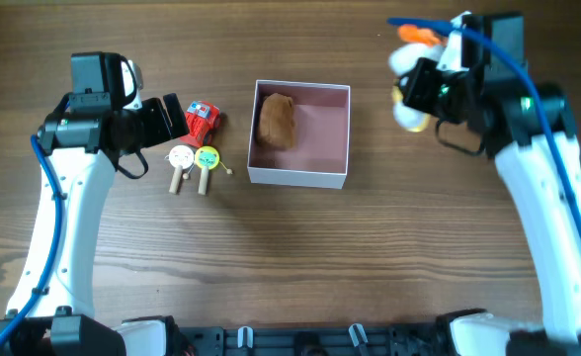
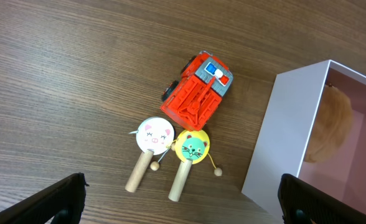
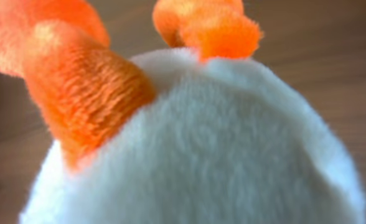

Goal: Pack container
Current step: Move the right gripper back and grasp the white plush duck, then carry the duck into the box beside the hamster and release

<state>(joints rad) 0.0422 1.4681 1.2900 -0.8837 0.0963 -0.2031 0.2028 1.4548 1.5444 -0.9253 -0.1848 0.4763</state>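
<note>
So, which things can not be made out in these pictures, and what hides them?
1. Right pincer: in the right wrist view the blurred white and orange plush toy fills the frame and hides its tips.
2. Brown furry toy: in the left wrist view the white-walled pink square container's wall hides part of it.
3. Left pincer: in the same view the bottom edge cuts its fingers.

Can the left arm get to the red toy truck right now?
Probably yes: the left gripper is open close by the red toy truck, nothing covers it, though two rattles crowd one side.
</note>
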